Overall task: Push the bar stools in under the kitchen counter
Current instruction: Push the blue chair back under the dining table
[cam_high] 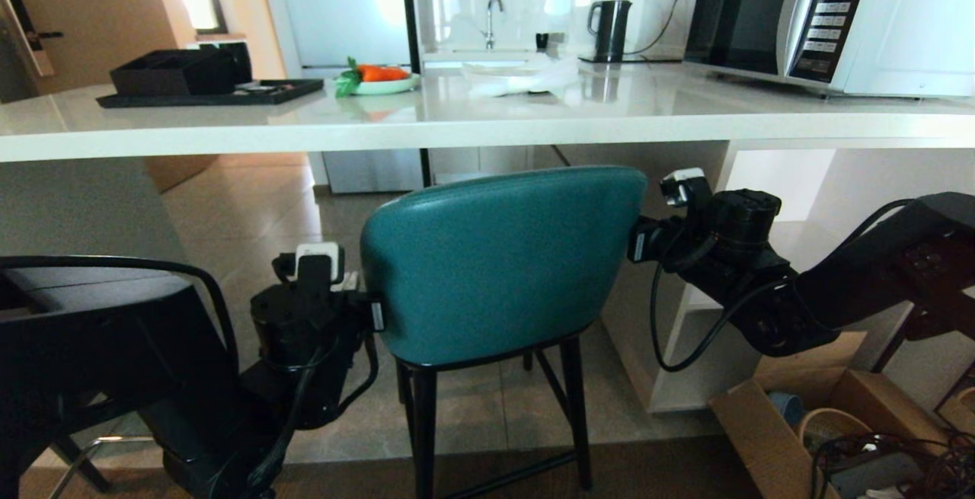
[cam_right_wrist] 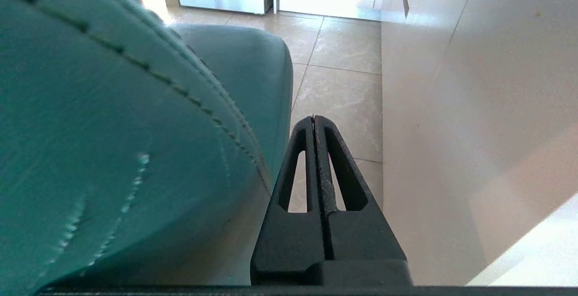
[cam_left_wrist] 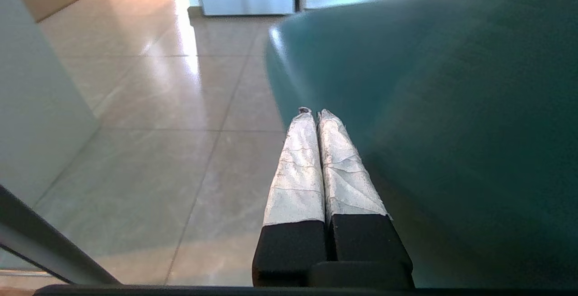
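The teal bar stool (cam_high: pixel 503 263) stands in the middle of the head view, its curved back just below the edge of the white kitchen counter (cam_high: pixel 457 129). My left gripper (cam_high: pixel 372 315) is shut and empty, its taped fingers (cam_left_wrist: pixel 298 169) lying against the left side of the teal back (cam_left_wrist: pixel 429 106). My right gripper (cam_high: pixel 638 244) is also shut and empty, its black fingers (cam_right_wrist: pixel 289 183) close beside the right side of the back (cam_right_wrist: pixel 113 129). The dark grey stool (cam_high: pixel 76 282) shows at the far left, mostly hidden by my left arm.
The white end panel (cam_right_wrist: pixel 474 129) and shelf unit (cam_high: pixel 701 316) stand close on the right. Cardboard boxes and cables (cam_high: pixel 830 423) lie at the lower right. On the counter are a microwave (cam_high: pixel 823 19), a kettle (cam_high: pixel 612 27), a black tray (cam_high: pixel 206 91) and a plate of carrots (cam_high: pixel 378 80).
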